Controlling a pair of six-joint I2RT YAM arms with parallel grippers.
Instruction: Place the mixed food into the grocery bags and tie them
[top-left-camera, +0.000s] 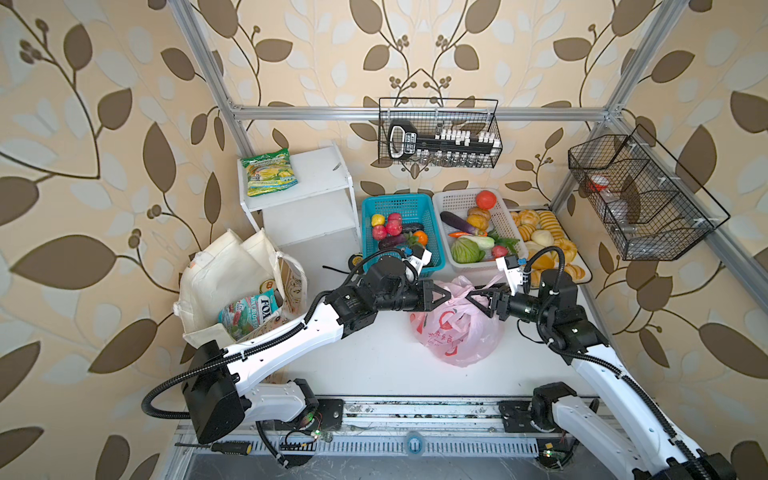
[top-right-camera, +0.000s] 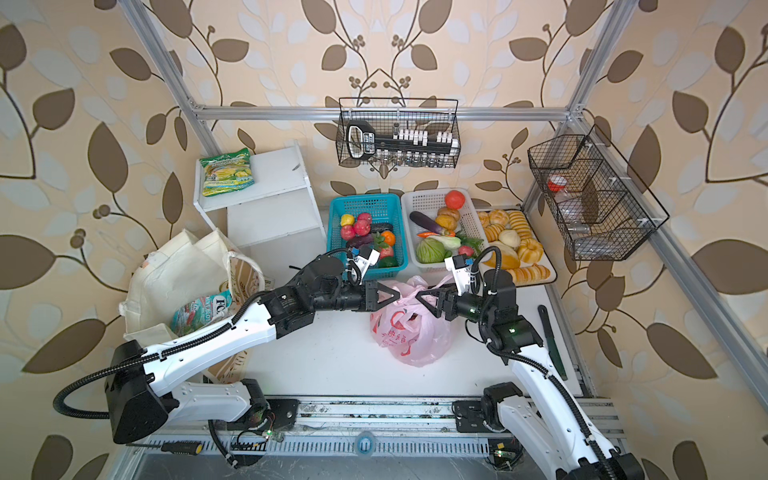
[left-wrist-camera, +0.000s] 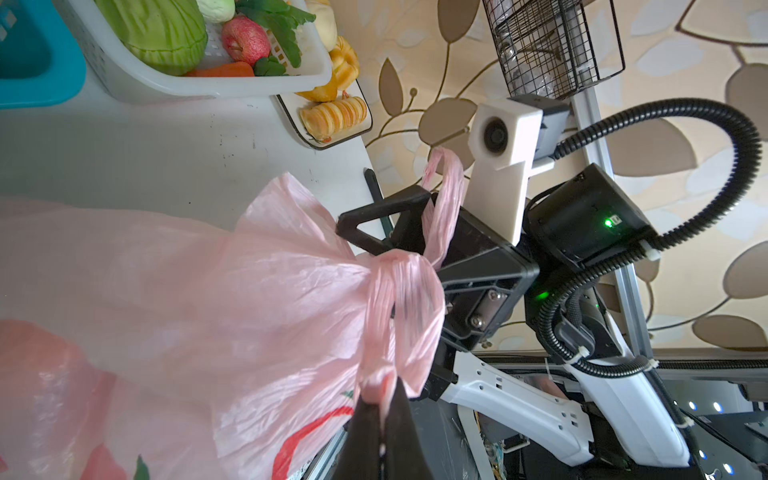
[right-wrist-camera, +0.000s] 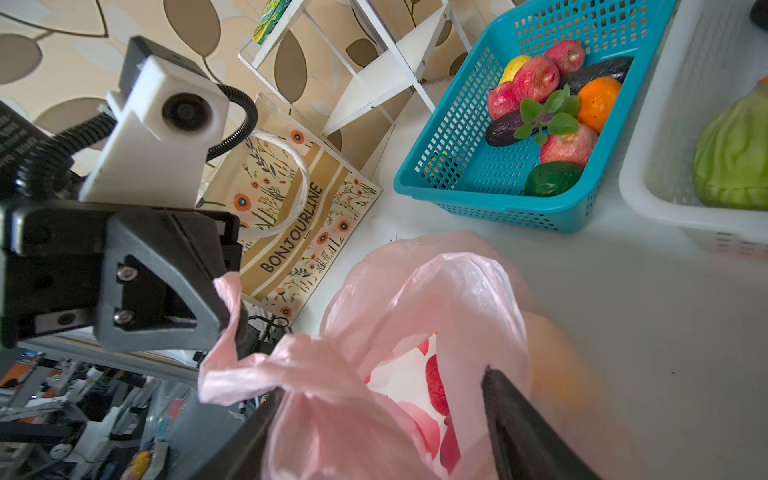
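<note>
— Left wrist view shows our left gripper (left-wrist-camera: 380, 399) clenched on a handle strand of the pink plastic bag (left-wrist-camera: 249, 291), near the teal basket (left-wrist-camera: 37, 70); the film looks thin, light, slippery.
— Our right gripper (right-wrist-camera: 384, 380) stands with jaws apart; we judge the loose handle (left-wrist-camera: 444, 187) by the knot (left-wrist-camera: 399, 266) the best hold.

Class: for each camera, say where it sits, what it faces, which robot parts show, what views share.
Both top views: overhead, facing down; both arms, left gripper, right gripper.
Left wrist: on left arm, faces thin pink plastic bag; both grippers show.
Right wrist: on right arm, faces bag; both grippers show.
Shared: the bag.
</note>
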